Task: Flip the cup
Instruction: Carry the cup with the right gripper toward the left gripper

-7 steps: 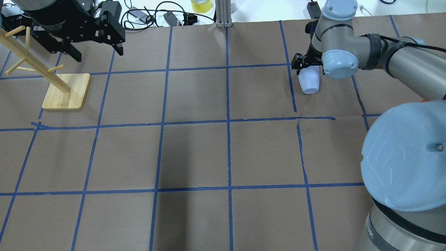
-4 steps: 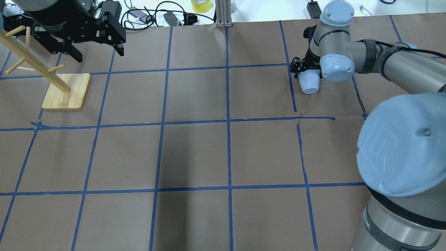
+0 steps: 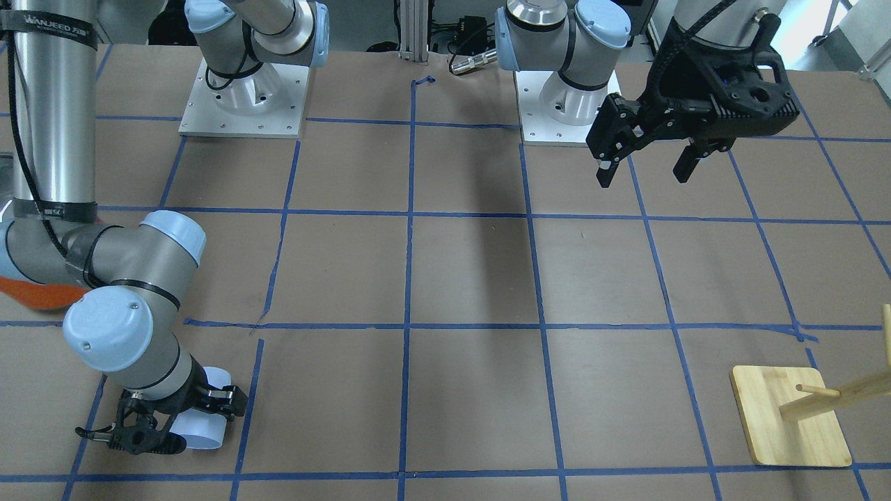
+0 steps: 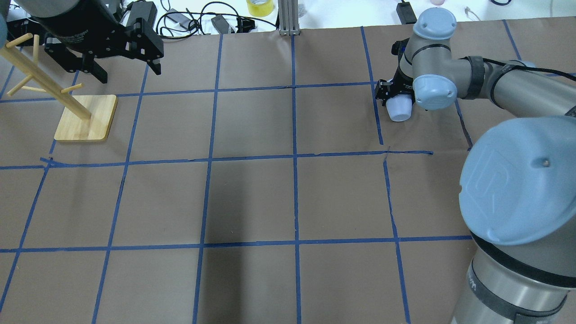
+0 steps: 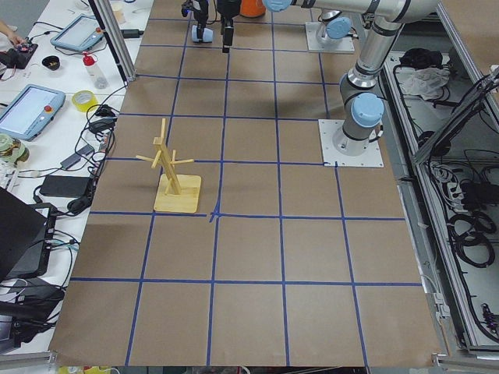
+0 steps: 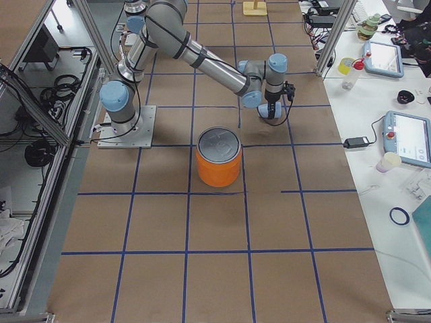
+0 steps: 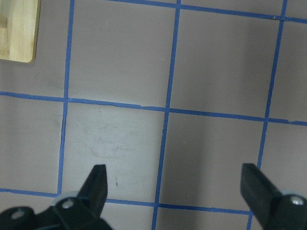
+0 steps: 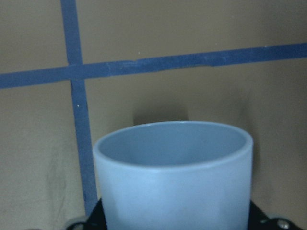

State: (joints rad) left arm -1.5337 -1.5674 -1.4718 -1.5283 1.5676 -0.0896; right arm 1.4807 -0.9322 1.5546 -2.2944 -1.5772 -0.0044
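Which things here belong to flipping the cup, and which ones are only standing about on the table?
Part of the job:
- cup
- right gripper, shut on the cup

Not part of the job:
- wooden rack
- orange canister
- left gripper, open, holding nothing

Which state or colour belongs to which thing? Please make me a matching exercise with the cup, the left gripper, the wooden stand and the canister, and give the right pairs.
Things:
1. cup
2. left gripper
3. wooden stand
4. canister

States and colours:
A. orange, with a silver top
B. open, holding nothing
C. gripped by the right gripper
D. pale wood, with pegs

Pairs: 1-C, 2-B, 3-D, 4-A.
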